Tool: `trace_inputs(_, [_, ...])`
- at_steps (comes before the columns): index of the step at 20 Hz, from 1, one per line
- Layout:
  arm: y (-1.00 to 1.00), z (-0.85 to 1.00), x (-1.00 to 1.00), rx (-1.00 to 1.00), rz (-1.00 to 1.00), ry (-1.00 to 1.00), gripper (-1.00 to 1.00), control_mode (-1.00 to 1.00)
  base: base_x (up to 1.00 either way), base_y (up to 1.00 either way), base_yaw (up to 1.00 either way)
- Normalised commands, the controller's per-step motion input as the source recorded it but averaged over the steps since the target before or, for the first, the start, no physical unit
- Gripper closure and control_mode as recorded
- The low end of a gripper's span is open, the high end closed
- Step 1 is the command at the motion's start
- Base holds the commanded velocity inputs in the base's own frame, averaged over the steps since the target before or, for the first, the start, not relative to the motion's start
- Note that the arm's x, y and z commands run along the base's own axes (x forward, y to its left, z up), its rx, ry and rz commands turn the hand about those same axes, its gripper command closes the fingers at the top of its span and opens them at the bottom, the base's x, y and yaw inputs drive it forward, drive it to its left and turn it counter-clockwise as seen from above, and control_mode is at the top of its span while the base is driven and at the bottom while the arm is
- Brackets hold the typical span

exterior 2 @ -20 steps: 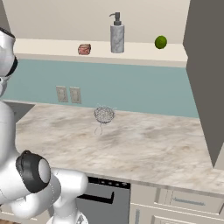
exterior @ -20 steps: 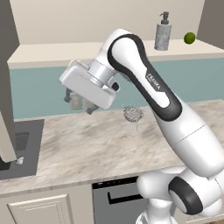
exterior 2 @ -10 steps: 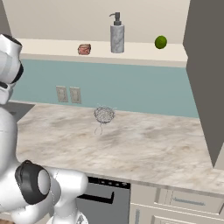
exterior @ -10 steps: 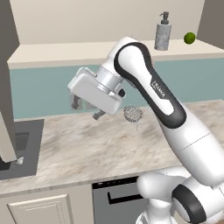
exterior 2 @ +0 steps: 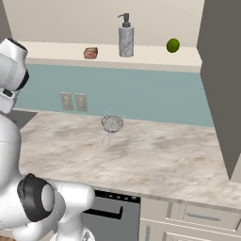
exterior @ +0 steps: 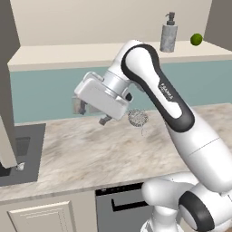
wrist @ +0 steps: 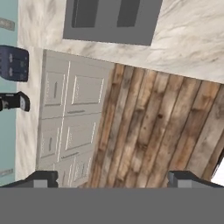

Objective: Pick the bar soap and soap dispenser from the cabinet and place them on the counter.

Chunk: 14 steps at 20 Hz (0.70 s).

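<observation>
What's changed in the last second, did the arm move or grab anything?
The arm has swung its claw rightward along the counter, toward the wire ball. The claw is open and empty. The soap dispenser, bar soap and lime haven't moved on the cabinet shelf.

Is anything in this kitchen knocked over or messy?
No. The soap dispenser, bar soap and lime sit neatly on the cabinet shelf, the wire ball rests on the counter, and nothing is spilled.
</observation>
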Motion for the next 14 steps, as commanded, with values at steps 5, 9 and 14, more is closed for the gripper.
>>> trace_inputs(5, [-0.26,-0.07,-0.02,-0.09,0.00,-0.02,-1.00,-1.00,0.00,0.00,0.00])
trace_inputs(9, [-0.20,-0.04,-0.03,-0.10,0.00,-0.11,-1.00,-1.00,0.00,0.00,0.00])
trace_inputs(14, [-0.18,0.00,-0.03,-0.07,0.00,-0.09,-1.00,-1.00,0.00,0.00,0.00])
